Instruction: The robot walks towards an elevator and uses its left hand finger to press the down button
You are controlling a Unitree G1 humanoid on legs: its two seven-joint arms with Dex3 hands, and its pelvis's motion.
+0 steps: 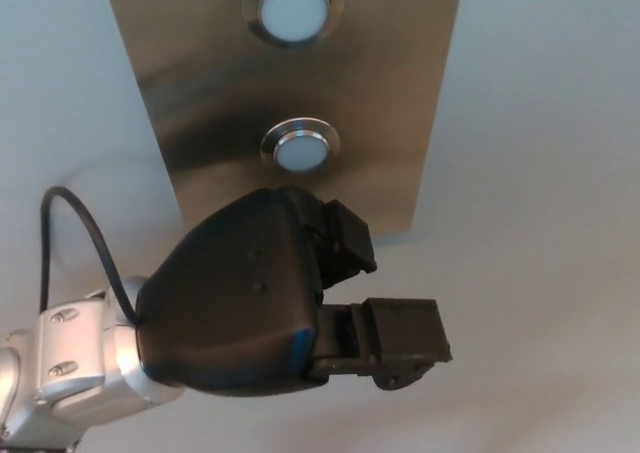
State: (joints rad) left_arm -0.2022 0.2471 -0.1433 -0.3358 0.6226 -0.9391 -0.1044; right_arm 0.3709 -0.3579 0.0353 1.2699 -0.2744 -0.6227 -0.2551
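A brushed metal panel (400, 83) on the pale wall carries two round white buttons with chrome rims. The upper button (292, 9) sits near the top edge of the head view. The lower button (300, 149) is just above my left hand (270, 298). This black hand fills the lower middle, its back toward the camera. One finger (345, 233) reaches up toward the panel's lower part, a little below and right of the lower button. Another finger (400, 338) sticks out to the right. Contact with the button cannot be seen. The right hand does not show.
The pale wall (540, 273) shows to the left and right of the panel and below it. My silver left wrist (70, 368) enters from the lower left, with a black cable (75, 213) looping above it.
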